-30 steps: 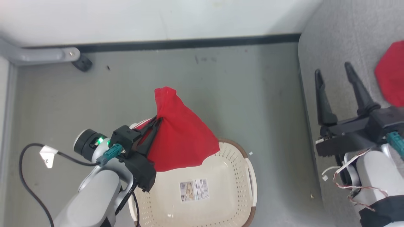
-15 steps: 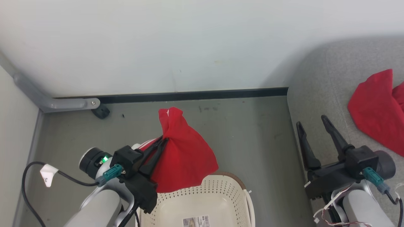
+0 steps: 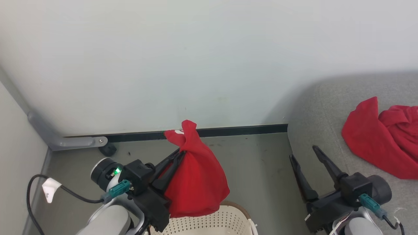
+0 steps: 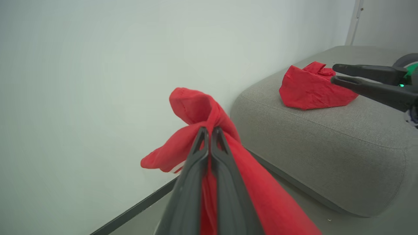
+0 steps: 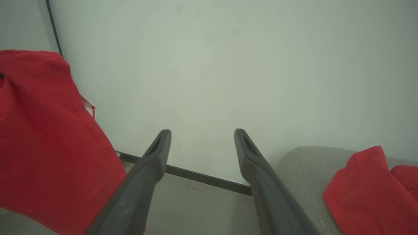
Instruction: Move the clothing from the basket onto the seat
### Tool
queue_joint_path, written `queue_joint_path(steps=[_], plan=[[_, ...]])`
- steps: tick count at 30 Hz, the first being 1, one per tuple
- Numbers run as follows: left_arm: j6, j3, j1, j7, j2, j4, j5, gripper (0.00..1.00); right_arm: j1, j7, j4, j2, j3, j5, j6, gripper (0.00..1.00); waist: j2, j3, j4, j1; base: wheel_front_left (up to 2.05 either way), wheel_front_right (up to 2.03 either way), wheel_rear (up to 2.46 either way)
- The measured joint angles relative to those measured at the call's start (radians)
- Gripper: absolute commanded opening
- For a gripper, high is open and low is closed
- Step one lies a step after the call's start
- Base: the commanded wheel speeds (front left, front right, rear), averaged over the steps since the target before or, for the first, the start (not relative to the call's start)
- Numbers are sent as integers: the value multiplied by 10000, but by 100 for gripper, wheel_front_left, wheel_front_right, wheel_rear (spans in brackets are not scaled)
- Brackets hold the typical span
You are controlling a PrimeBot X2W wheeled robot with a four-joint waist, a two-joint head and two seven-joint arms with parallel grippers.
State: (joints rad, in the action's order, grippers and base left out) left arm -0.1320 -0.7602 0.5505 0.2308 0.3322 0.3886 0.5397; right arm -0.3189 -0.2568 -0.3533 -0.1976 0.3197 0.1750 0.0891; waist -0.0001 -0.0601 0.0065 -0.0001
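Head view. Shifted as a whole against the picture of half a second ago: camera raised, not the things moved. More pale wall (image 3: pixel 196 65) now, the baseboard (image 3: pixel 241 130) lower in the picture, the basket (image 3: pixel 209 223) cut to a strip of perforated far side and brown rim at the bottom edge. More of the seat (image 3: pixel 323 107) at the right, and more of the red pile (image 3: pixel 378 143) lying on it, now with a second crumpled fold at the right edge.

Left gripper (image 3: pixel 180 153) as before: pressed together on the red garment (image 3: pixel 199 182), pointing far and right. A bunched end with a white mark sticking up past the tips, the rest hanging as a loose bag, its hem over the basket's far rim. Pale forearm coming up from the lower left. Right gripper (image 3: pixel 303 152) also unchanged in spread: wide apart, holding nothing, over the seat's left edge, pointing far and slightly left.

Left wrist view. Closed to a thin slit with red cloth pinched in it, a knot of fabric above the tips, more trailing down on both sides. Beyond and to the right, the seat with its seam (image 4: pixel 326 124), the red pile on top near the wall, and the right gripper reaching in from the right edge, across the pile.

Right wrist view. Well apart, only wall, baseboard and floor seen through the gap. Red garment hanging at the left; seat corner and red pile at the lower right.
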Motion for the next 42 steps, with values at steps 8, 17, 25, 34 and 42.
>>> queue_joint_path(steps=[8, 17, 25, 34, 42], plan=[[0, -105, 6, -339, 73, -836, 48, 0, 75, 6, -222, -180, 1018, -278, 272, 100, 1, 56, -175, 1, 0, 0, 0], [0, -263, 160, -717, 63, -1714, 46, 0, -486, 182, -863, -690, 2196, -382, 347, 100, 2, -65, -209, 2, 0, 0, 0], [0, -420, 213, -988, 44, -2424, 35, 0, -1336, 174, -1312, -1007, 3747, -157, 347, 100, 2, -151, -97, 2, 0, 0, 0], [12, -456, 461, -1381, 29, -2683, 36, 0, -1655, 92, -1409, -991, 5191, 428, 355, 100, 2, -252, 147, 2, 0, 0, 0], [201, -81, 659, -1634, 203, -2635, 96, 0, -1675, 86, -1281, -934, 6165, 851, 355, 100, 2, -330, 41, 2, 0, 0, 0]])
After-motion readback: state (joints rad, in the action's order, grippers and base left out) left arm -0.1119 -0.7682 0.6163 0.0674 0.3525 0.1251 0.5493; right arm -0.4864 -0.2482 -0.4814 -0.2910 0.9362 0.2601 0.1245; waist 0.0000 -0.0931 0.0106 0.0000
